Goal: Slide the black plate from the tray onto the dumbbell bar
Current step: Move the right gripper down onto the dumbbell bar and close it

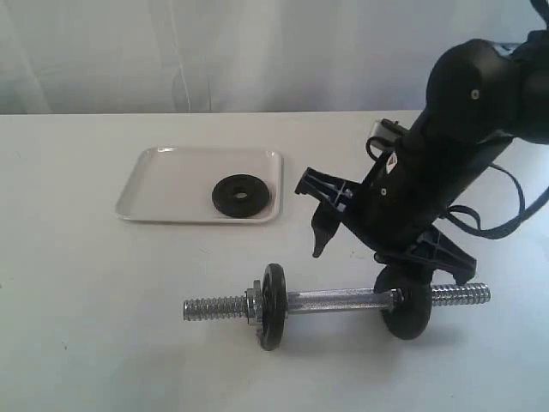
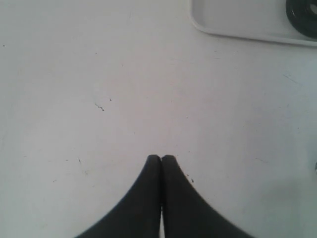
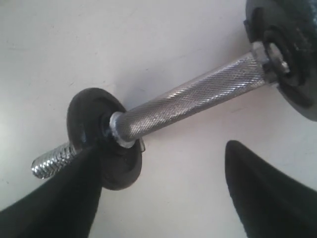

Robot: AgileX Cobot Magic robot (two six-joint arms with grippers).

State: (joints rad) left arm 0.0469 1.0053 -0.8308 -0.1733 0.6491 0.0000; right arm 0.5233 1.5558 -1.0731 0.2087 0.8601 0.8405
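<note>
Lying flat in the right-hand part of the white tray (image 1: 171, 184), the black plate (image 1: 241, 196) is shown at the back left of a white table (image 1: 86, 343). Nearer the camera, the dumbbell bar (image 1: 339, 300) is laid across the table, well apart from the tray. A black disc (image 1: 273, 306) and collar nut (image 1: 254, 305) are fitted toward its left end and a second black disc (image 1: 407, 313) toward its right, beyond which bare thread is seen at each end. The right claw (image 3: 161, 148) is held wide open over the bar's knurled middle, one finger set just beside the right-hand disc; contact cannot be judged. The left claw (image 2: 161, 159) is pressed shut, empty, above bare table, with a tray corner nearby.
</note>
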